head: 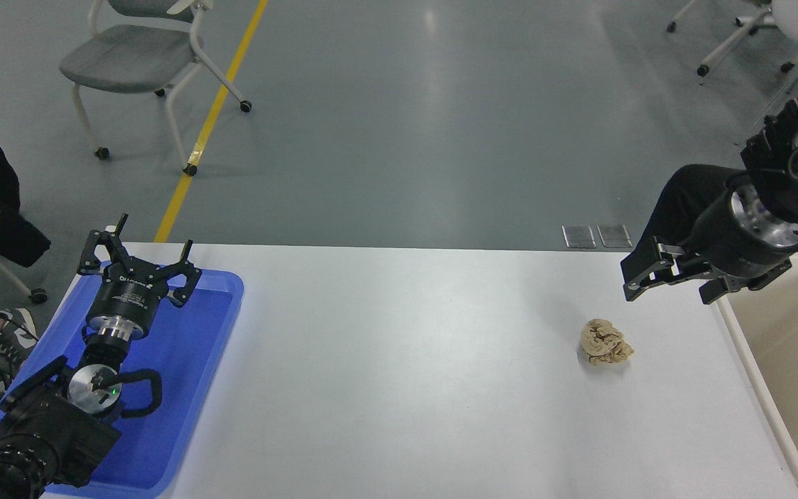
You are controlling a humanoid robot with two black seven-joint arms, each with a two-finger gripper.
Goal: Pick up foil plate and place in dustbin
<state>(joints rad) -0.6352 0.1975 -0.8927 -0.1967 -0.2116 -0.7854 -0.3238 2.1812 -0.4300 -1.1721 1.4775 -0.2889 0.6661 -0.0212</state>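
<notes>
White table (399, 388) before grey floor (399, 138), wheeled chair (143, 62) beyond.

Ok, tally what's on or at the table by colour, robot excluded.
Blue: 1, the tray
Tan: 1, the crumpled paper wad
Beige: 1, the dustbin at the table's right end
Silver: 0, no foil plate in view
Total: 3

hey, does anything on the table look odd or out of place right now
One thing: a small tan crumpled paper wad lies alone on the white table, left of the dustbin. No foil plate is visible anywhere. Nothing looks spilled or damaged. The right claw carries nothing.
</notes>
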